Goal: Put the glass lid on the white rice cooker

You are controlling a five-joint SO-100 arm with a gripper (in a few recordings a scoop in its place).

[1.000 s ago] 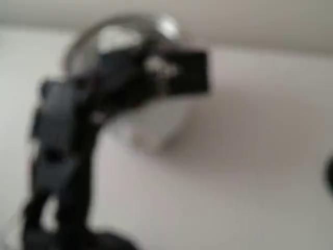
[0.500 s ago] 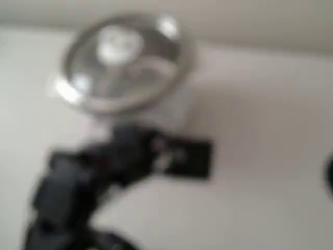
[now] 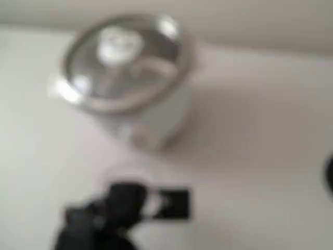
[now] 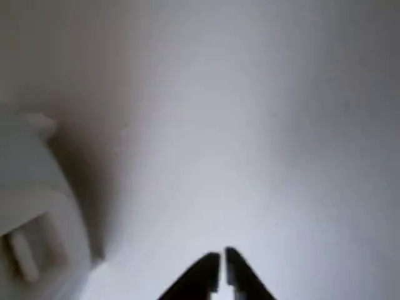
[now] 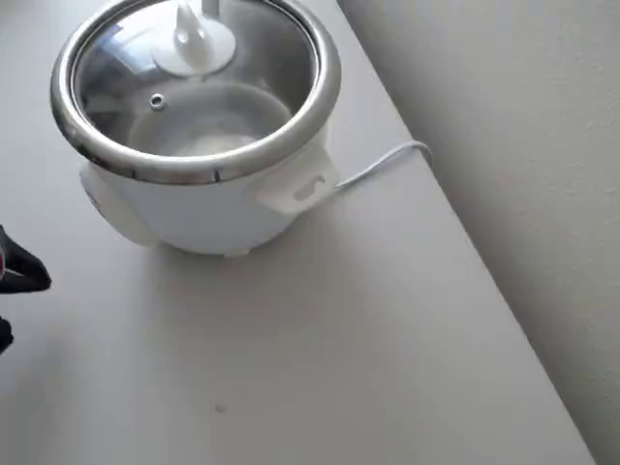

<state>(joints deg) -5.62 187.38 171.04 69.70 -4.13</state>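
Sitting on the white rice cooker (image 5: pixel 208 208), glass lid (image 5: pixel 194 82); gripper (image 4: pixel 221 270) now withdrawn.

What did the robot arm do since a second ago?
The arm pulled back from the cooker toward the bottom of the fixed view, away from the lid. In the wrist view its gripper looks shut and holds nothing. The lid stayed on the cooker, and the cooker did not move.
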